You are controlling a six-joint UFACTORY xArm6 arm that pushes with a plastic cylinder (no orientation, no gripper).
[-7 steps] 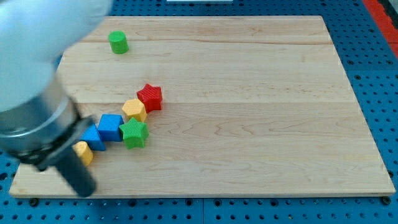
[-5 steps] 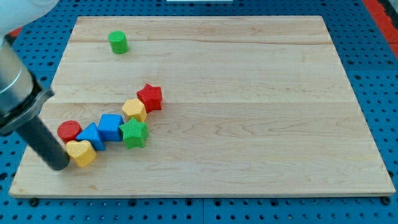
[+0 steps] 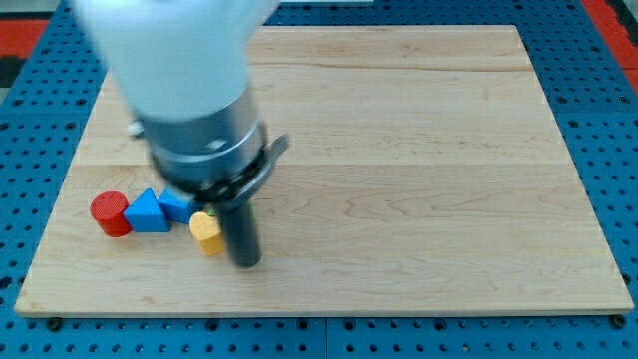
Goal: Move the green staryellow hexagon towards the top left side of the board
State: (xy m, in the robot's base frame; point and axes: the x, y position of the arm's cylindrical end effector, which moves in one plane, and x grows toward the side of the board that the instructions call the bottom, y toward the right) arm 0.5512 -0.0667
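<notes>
My arm ends in a plain dark rod with no jaws to spread or press together, so it holds nothing. My tip (image 3: pixel 245 262) stands on the pale wooden board (image 3: pixel 419 179), in the lower-left part of it.

Taking the small yellow block (image 3: pixel 206 231) as the landmark: it is heart-shaped and shows plainly beside my rod. My tip is just to its right, so near that I cannot tell whether they touch. To the yellow block's upper left is a blue block (image 3: pixel 176 205), partly covered by my arm's grey collar (image 3: pixel 204 140). Further toward the view's left lies a blue triangular block (image 3: pixel 148 212), close against that blue block, and left of it a red cylinder (image 3: pixel 110 213), touching or nearly touching the triangle.

Only a little of the green star shows, just behind the yellow block; my arm's wide white and grey body covers the board above the yellow block.

No containers show. The board rests on a blue perforated table (image 3: pixel 608 130), with a red patch (image 3: pixel 25 30) at the view's top-left corner.
</notes>
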